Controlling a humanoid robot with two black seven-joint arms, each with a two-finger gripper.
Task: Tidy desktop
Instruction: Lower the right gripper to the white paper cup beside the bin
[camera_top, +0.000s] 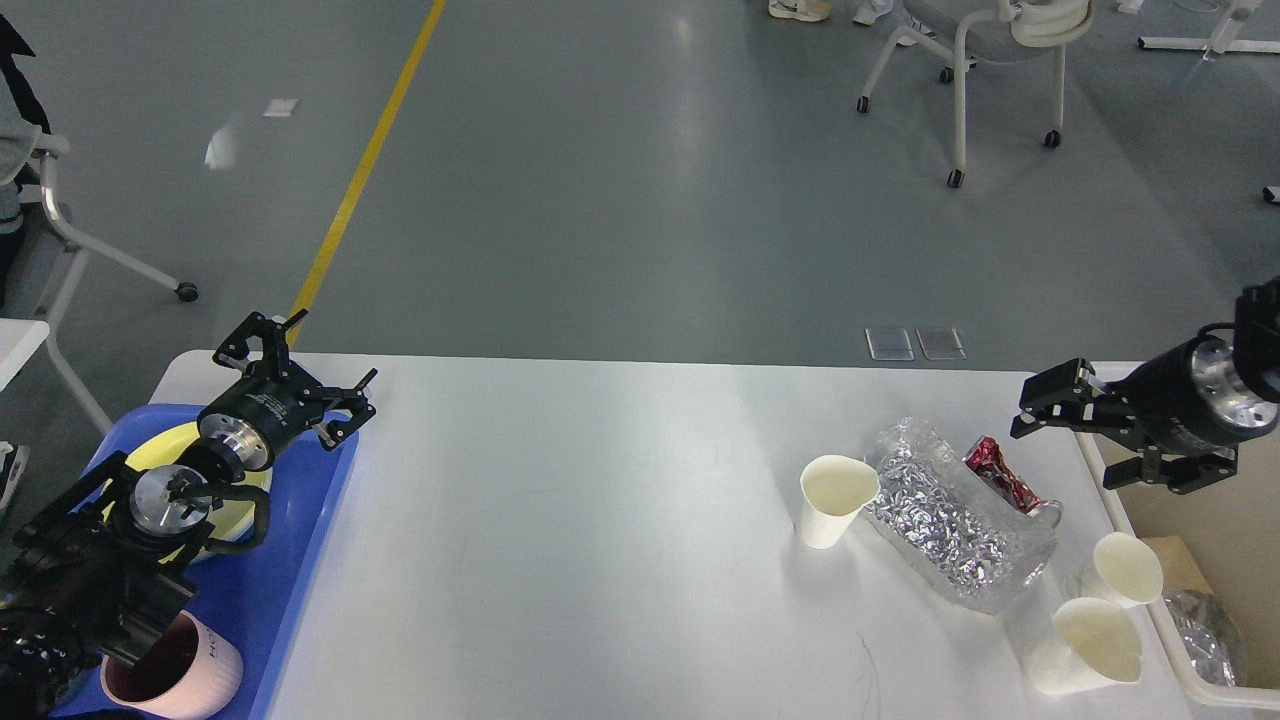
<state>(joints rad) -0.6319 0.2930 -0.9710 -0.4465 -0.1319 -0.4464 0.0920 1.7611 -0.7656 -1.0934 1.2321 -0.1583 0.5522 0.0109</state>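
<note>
A white desktop (600, 500) fills the near half of the scene, with three white paper cups (833, 500) at its right end: one standing upright left of a crinkled foil tray (950, 520), and two more, a far one (1125, 570) and a near one (1085, 640), standing upright near the right edge. One red can (1000, 475) rests in the foil tray. At the left edge sits one blue tray (300, 540) carrying one yellow plate (170, 445) and one pink mug (185, 665). One white bin (1200, 560) stands just beyond the right edge, crumpled foil inside. The left gripper (300, 375) hangs over the blue tray's far corner, fingers spread wide and empty. The right gripper (1065, 440) reaches in from the right above the bin's far end, jaws parted, holding nothing.
</note>
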